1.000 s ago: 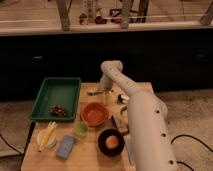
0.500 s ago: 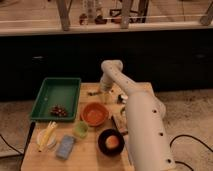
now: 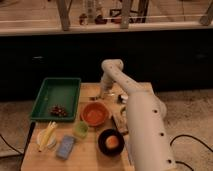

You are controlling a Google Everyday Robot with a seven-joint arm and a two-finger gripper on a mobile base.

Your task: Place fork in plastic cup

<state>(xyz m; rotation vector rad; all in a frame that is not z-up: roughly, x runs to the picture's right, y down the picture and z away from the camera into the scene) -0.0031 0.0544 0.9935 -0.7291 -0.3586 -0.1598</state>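
Note:
My gripper hangs from the white arm and is low over the far middle of the wooden table, just behind the orange bowl. The fork does not show clearly; it may be under or in the gripper. The pale-green plastic cup stands upright in front and to the left of the orange bowl, well apart from the gripper.
A green tray with dark grapes is at the left. A banana and a blue packet lie at the front left. A black bowl holding an orange fruit is at the front. A dark metal cup and a white-handled tool are beside the arm.
The arm's thick link has shifted slightly to the left and up. The gripper stays over the far middle of the table. The dark utensil at the gripper has shifted slightly toward the orange bowl; the other objects have not moved.

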